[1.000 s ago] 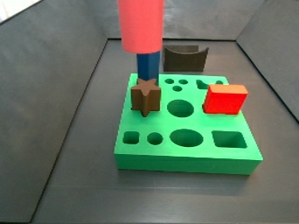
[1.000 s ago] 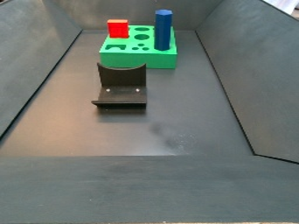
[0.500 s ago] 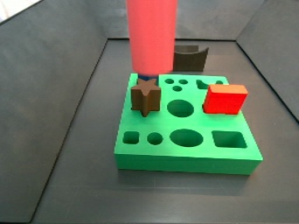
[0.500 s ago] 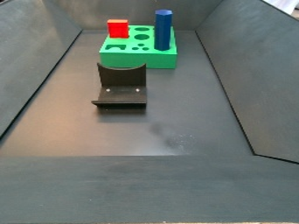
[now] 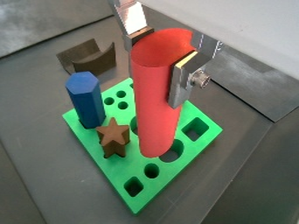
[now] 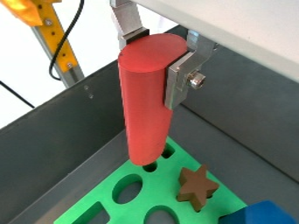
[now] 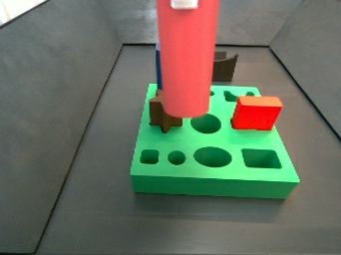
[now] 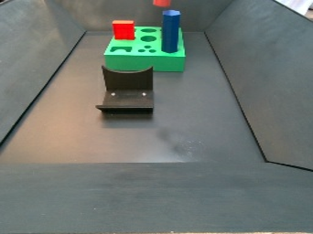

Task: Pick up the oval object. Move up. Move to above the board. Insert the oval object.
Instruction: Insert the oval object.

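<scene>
My gripper (image 5: pixel 158 57) is shut on the oval object (image 5: pixel 158 101), a tall smooth red-pink peg held upright by its upper part, one silver finger on each side; both wrist views show this. The peg (image 6: pixel 146 96) hangs above the green board (image 6: pixel 163 210), its lower end clear of the holes. In a side view the peg (image 7: pixel 186 55) stands over the back middle of the board (image 7: pixel 213 185), between the brown star and a round hole. Another side view shows only the peg's tip (image 8: pixel 160 3) at the top edge, above the board (image 8: pixel 145 62).
On the board stand a blue hexagonal prism (image 5: pixel 83 98), a brown star piece (image 5: pixel 114 138) and a red cube (image 7: pixel 257 113). The dark fixture (image 8: pixel 126 89) sits on the floor beside the board. Grey walls enclose the floor. A yellow stand (image 6: pixel 47 35) rises outside.
The peg, held in my gripper, has moved sideways from beside the blue prism to over the middle of the board. Its tip now shows at the top edge of a side view.
</scene>
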